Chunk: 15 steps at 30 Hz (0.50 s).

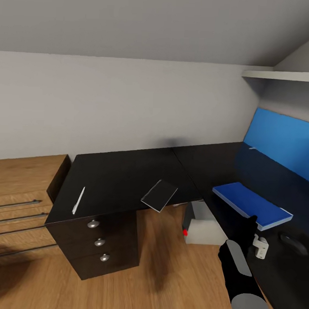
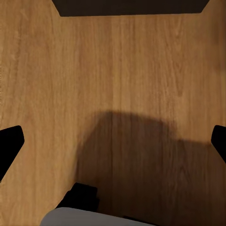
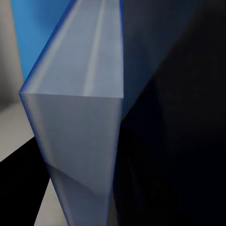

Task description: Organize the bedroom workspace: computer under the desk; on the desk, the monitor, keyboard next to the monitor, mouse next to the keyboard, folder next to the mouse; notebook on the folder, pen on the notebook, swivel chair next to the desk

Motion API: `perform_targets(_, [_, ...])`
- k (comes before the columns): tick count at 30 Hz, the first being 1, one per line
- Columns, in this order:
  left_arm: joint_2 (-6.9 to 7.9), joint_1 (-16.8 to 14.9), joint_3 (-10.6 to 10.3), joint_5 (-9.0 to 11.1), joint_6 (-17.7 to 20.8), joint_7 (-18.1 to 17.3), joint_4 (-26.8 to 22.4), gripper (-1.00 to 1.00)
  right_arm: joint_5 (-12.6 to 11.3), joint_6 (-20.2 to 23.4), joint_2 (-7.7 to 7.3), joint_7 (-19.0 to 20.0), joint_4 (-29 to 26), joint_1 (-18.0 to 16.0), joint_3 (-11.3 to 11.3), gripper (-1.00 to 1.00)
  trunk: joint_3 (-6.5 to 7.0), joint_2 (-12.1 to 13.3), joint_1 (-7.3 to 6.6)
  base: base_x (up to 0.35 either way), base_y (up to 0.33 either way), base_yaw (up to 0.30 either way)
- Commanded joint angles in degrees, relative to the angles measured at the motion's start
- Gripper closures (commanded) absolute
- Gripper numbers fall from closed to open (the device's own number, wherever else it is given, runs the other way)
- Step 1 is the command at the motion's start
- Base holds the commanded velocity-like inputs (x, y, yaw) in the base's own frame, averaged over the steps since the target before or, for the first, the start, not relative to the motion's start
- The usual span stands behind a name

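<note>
R gripper (image 1: 259, 247) by folder (image 1: 251, 204) on desk (image 1: 117, 180) | grip state unclear | L open

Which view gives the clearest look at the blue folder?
The head view: the folder lies whole and flat on the desk, with the right gripper at its near edge. The right wrist view has the folder extremely close, its pale edge and blue cover cropped.

— Bench (image 1: 122, 175)?
— Glossy black top, black drawers (image 1: 99, 242) with silver knobs.
— Folder (image 1: 249, 202)?
— Bright blue cover, pale grey-white edges.
— Others?
— Computer (image 1: 204, 226) light grey, red dot. Wall panel (image 1: 283, 137) blue. Floor (image 1: 167, 281) warm wood grain. Pen (image 1: 79, 199) white.
</note>
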Motion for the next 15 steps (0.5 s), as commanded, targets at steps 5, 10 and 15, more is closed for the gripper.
perform_targets(5, [0.05, -0.03, -0.19, 0.52, -0.19, 0.22, 0.02, -1.0, -1.05, 0.09, 0.04, 0.42, 0.03, -0.04, -0.17, 1.0, -0.05, -0.02, 0.0, 0.156, 0.0, 0.0])
perform_targets(10, [0.05, -0.03, -0.19, 0.51, -0.18, 0.22, 0.02, -1.0, -1.05, 0.19, 0.04, 0.31, 0.03, -0.04, -0.18, 1.0, -0.05, -0.02, 0.0, 0.02, 0.0, 0.0])
perform_targets(15, [0.05, -0.03, -0.17, 0.51, -0.17, 0.29, 0.03, -1.0, -1.05, 0.28, 0.04, 0.19, 0.03, -0.04, -0.18, -1.0, -0.05, -0.02, 0.0, 0.002, 0.0, 0.0])
